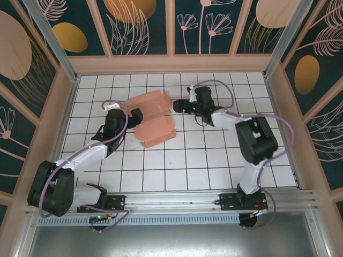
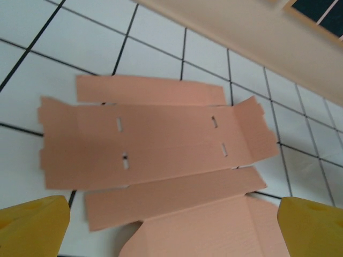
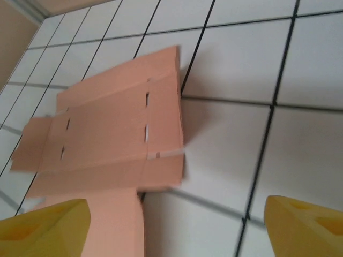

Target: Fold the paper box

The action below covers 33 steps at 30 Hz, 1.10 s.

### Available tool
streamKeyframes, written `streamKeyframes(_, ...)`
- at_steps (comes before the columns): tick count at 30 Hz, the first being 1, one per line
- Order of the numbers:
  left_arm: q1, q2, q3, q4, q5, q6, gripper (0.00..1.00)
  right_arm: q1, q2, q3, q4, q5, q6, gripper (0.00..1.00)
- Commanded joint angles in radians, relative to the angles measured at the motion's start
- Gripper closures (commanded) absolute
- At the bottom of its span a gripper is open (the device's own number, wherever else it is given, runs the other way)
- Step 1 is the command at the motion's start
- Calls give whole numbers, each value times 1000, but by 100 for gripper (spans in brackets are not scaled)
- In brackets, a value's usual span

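White tiled table (image 1: 214, 160); paper box (image 1: 155, 119) laid flat toward far edge; left gripper (image 1: 137, 114) and right gripper (image 1: 178, 106) spread wide, nothing held.

Robot test cell on a lab bench rig.
Left arm (image 1: 88, 155) and right arm (image 1: 257, 140) sit bolted to an aluminium rail (image 1: 177, 199) at the edge of a white gridded table (image 1: 214, 160). Lilac cabling (image 1: 291, 134) runs along them. The cell is boxed in by leaf-print wall panels (image 1: 139, 21), wood-tone framing (image 1: 171, 63) and aluminium corner posts (image 1: 51, 35).
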Motion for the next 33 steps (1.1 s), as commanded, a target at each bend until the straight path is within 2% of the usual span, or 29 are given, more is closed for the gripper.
streamKeyframes(1,5,-49,-29,-18,-30,23,1,23,146,204,-154,23,-14,26)
streamKeyframes(11,6,-59,-79,-3,-32,33,1,44,493,676,-336,47,37,60)
streamKeyframes(15,6,-54,-86,1,-15,25,1,45,527,751,-355,62,82,95)
streamKeyframes(16,5,-54,-89,4,-7,22,1,45,512,735,-339,79,96,100)
streamKeyframes(18,6,-56,-94,17,6,11,1,43,452,648,-273,131,126,100)
streamKeyframes(24,6,-43,-80,42,55,-22,1,25,181,232,32,301,314,100)
streamKeyframes(30,4,-11,-66,80,100,-56,1,26,-11,-180,373,451,646,100)
streamKeyframes(33,-1,1,-60,87,111,-72,1,47,-40,-301,490,526,786,100)
